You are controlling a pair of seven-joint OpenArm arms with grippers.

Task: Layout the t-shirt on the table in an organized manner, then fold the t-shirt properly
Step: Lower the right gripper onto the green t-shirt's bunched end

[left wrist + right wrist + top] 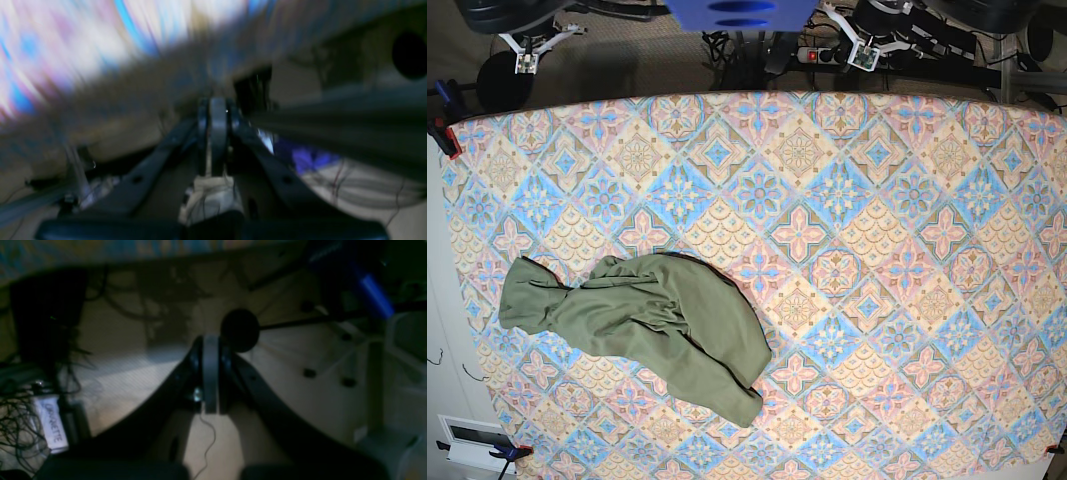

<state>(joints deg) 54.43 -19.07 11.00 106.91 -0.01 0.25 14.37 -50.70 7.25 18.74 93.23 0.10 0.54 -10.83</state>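
Base view, t-shirt (642, 325) crumpled (far from end effectors)

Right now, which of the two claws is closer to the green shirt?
The right claw, at the top left of the overhead view. The crumpled t-shirt lies on the table's left side, while the left claw sits top right.

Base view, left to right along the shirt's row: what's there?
Bare tablecloth at the table's left edge → crumpled olive-green cloth t-shirt → bare tile-patterned blue, pink and cream tablecloth out to the right edge.
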